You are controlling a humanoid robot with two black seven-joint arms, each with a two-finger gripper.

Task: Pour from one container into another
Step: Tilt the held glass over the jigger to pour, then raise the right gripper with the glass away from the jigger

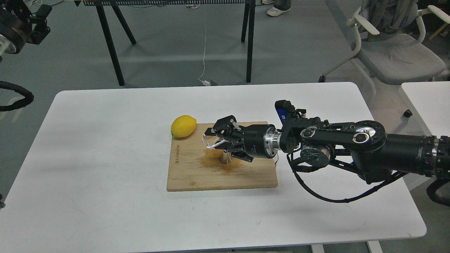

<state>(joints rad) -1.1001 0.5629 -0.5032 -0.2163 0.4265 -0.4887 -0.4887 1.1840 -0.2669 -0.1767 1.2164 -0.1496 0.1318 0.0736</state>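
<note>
My right gripper (218, 137) reaches in from the right over the wooden board (190, 177) and is shut on the clear glass tumbler (210, 141). The tumbler is tipped on its side, mouth to the left, well above the board. Right under the gripper stands the steel jigger (225, 157); only its lower cone shows, its top hidden by the fingers. A brown wet stain (211, 162) spreads on the board around it. My left gripper (37, 23) hangs high at the top left corner, far from the table; its fingers cannot be told apart.
A yellow lemon (183, 125) lies at the board's far left corner. The white table (88, 158) carries the board. Black table legs stand behind, an office chair (393, 52) at the back right, a second white table (429, 102) at the right edge.
</note>
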